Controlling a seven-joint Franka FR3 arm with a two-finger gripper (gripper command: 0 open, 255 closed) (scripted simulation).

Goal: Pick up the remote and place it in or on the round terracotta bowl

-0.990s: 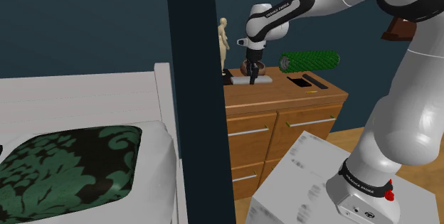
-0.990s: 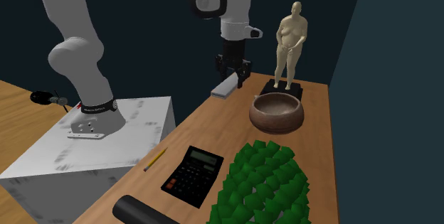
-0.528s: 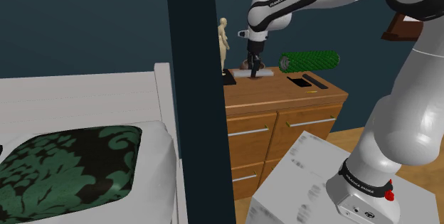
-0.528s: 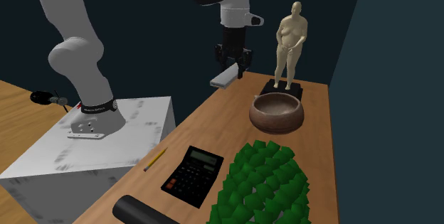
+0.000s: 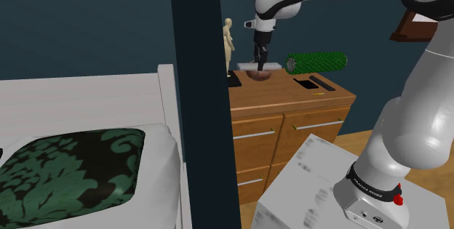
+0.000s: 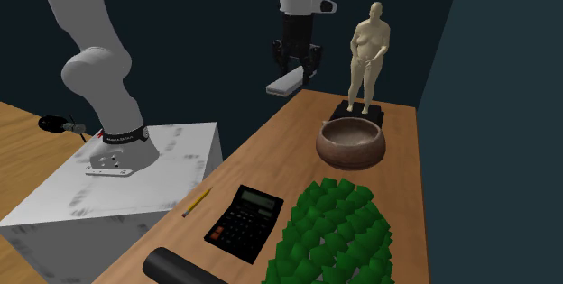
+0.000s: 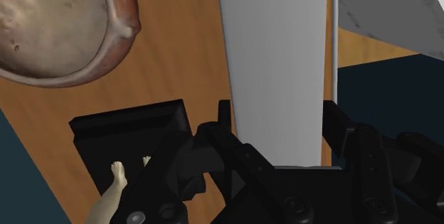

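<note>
A plain grey slab-shaped remote point(image 6: 285, 81) hangs in the air above the wooden dresser top point(image 6: 271, 160), and my black gripper point(image 6: 297, 66) is shut on its end. In the wrist view the two fingers clasp the remote point(image 7: 277, 66) from both sides, the gripper point(image 7: 277, 119) looking down along it. The round brown bowl point(image 6: 350, 153) stands empty on the dresser, lower and toward the second exterior view's right of the remote. The bowl point(image 7: 53, 23) lies off to one side of the gripper in the wrist view. From the shoulder, the gripper point(image 5: 259, 60) holds the remote point(image 5: 252, 65) just above the bowl point(image 5: 259, 75).
A tan human figurine point(image 6: 367, 52) on a black base stands right behind the bowl. Nearer the front are a black calculator point(image 6: 245, 222), a pencil point(image 6: 196, 202), a green leafy roll point(image 6: 334, 237) and a black cylinder point(image 6: 185, 267). A dark pillar point(image 5: 200, 97) and a bed point(image 5: 87, 118) lie at the shoulder view's left.
The gripper has risen straight up with the remote clasped in it, lifting it from just above the dresser top to well above it. The bowl and other things have not moved.
</note>
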